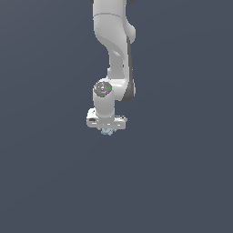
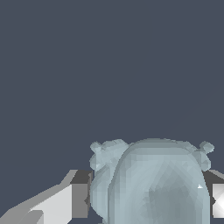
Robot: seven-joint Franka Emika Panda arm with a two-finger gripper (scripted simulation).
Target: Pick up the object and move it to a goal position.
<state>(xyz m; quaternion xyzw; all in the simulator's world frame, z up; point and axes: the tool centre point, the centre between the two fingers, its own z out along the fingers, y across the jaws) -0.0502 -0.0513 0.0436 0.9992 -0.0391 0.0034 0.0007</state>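
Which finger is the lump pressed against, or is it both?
Both, as far as the wrist view shows: the lump fills the gap, meeting one finger and the other at the frame edge.

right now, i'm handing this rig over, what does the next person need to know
Gripper: fingers sit on either side of the object and look shut on it.
Object: the pale blue-grey bumpy lump shows just under the hand in the exterior view.
Done: the grasp appears made.
Left: carry it to the goal position. No goal marker shows in either view, and whether it is off the surface cannot be told.
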